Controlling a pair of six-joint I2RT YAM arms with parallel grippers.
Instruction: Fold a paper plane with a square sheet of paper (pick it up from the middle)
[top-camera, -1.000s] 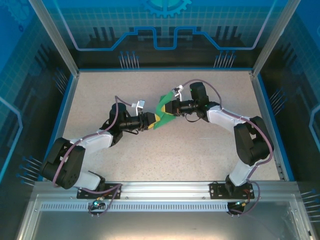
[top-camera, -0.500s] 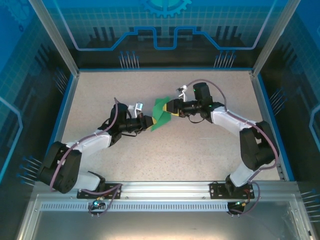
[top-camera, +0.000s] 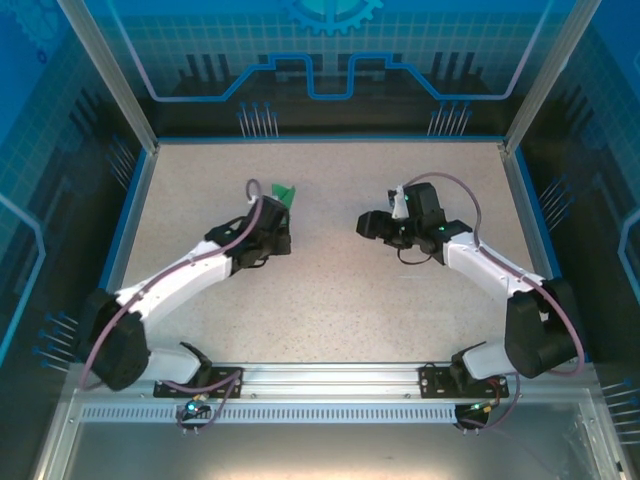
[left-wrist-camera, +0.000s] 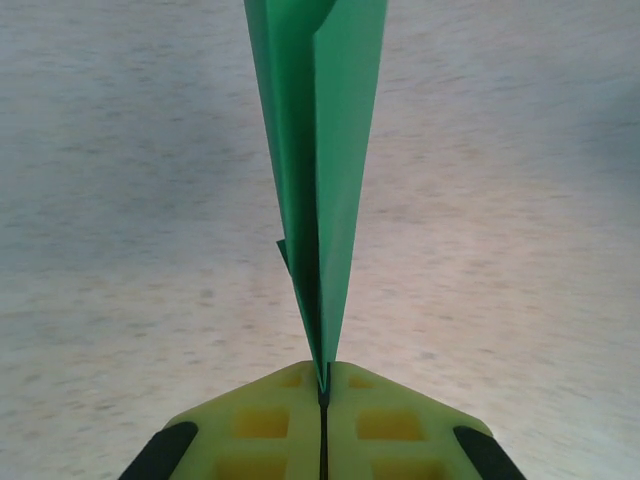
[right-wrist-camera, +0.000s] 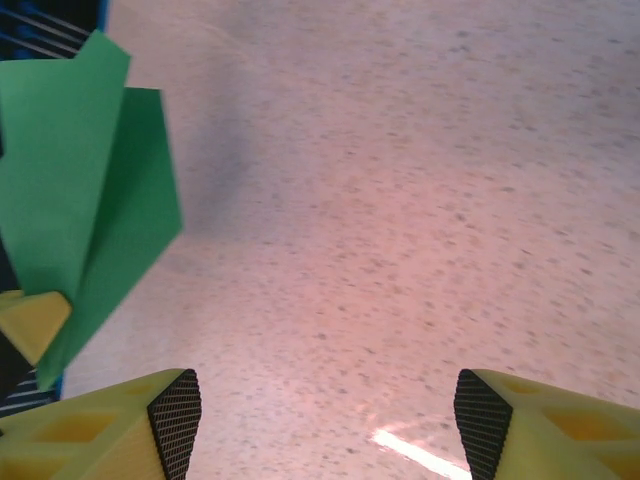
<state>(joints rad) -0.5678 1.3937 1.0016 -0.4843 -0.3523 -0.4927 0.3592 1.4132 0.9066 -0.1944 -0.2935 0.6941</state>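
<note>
The bench (top-camera: 330, 300) is a speckled beige top with a blue edge, and both arms reach in from the near rail. The left arm (top-camera: 180, 275) stretches toward the far-left middle. The right arm (top-camera: 490, 265) sits bent on its own side, so the two tools are well apart.

The right tool (right-wrist-camera: 320, 410) is spread wide with nothing between its pads, hanging over bare bench. The left tool (left-wrist-camera: 323, 385) is clamped tight on the paper plane (left-wrist-camera: 320, 150). It pinches the bottom fold, so the narrow green dart sticks straight out ahead, off the bench as far as I can tell.

My read is that the folding is basically done and this is the finishing stage. The next move probably wants a gentle lower onto the bench, then a clean release that doesn't crush the creases.
</note>
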